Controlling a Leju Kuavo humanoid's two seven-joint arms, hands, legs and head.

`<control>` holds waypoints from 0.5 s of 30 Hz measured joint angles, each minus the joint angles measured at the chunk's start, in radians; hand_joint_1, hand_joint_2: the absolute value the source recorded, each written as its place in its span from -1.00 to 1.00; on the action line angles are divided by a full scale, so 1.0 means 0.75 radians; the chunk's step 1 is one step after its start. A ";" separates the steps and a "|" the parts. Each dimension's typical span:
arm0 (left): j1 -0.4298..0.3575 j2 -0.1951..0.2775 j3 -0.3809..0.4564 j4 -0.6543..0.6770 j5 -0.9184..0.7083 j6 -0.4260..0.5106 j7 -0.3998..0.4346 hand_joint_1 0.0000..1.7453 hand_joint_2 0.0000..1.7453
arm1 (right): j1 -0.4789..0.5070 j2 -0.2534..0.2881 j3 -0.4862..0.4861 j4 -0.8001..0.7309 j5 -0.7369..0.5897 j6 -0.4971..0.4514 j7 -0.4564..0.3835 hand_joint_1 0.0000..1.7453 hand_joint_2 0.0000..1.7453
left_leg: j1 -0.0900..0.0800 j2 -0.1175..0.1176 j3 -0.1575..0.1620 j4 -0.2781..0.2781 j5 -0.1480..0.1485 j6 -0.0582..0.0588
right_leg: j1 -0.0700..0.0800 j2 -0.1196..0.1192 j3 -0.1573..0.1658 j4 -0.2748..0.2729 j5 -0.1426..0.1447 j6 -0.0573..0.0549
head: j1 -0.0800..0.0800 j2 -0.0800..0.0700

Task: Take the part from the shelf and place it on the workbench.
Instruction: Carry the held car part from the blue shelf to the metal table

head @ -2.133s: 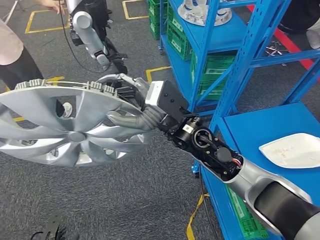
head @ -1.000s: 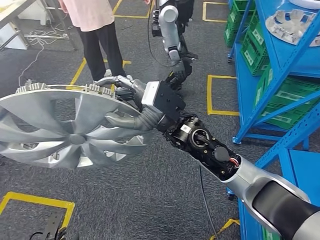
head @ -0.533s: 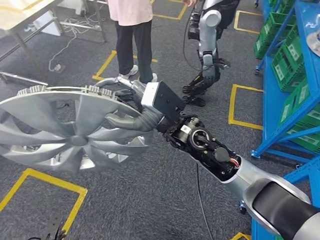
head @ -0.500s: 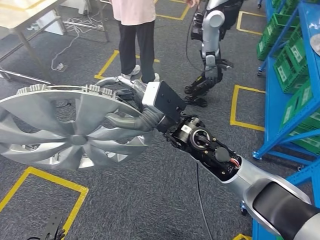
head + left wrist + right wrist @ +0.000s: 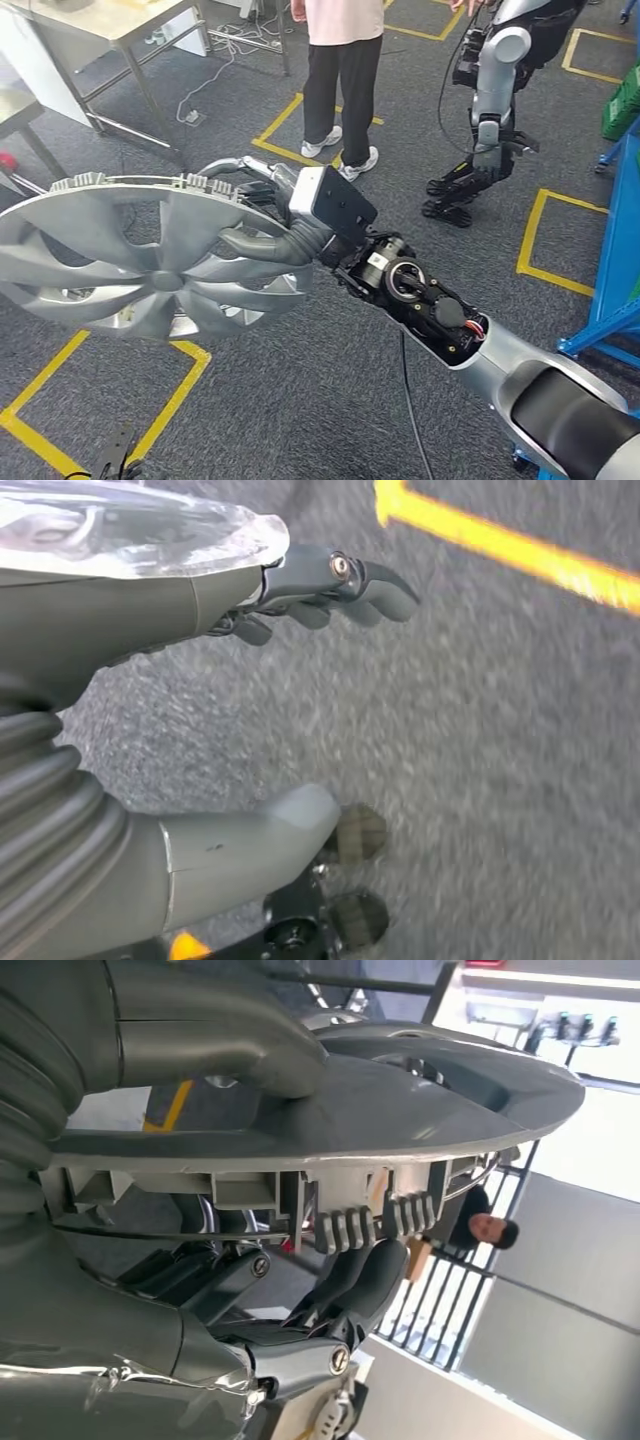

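Right hand [image 5: 260, 235] grips near-flat hubcap [image 5: 143, 265].

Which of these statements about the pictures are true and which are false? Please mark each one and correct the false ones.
1. The right hand grips the silver plastic wheel cover by its rim. True.
2. The wheel cover rests on the workbench. False: it is held in the air above the grey carpet floor.
3. A person in dark trousers stands beyond the wheel cover. True.
4. The left hand holds a second wheel cover. False: it holds nothing, fingers apart.
5. Yellow floor lines mark the carpet. True.
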 joint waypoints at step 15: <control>-0.009 0.004 0.000 0.000 0.000 0.012 0.016 -1.00 1.00 | 0.001 0.000 -0.002 -0.005 0.000 -0.001 0.002 1.00 1.00 | -0.023 0.197 0.070 -0.083 0.020 0.059 | 0.025 -0.210 0.014 -0.004 -0.027 0.034 | -0.021 0.000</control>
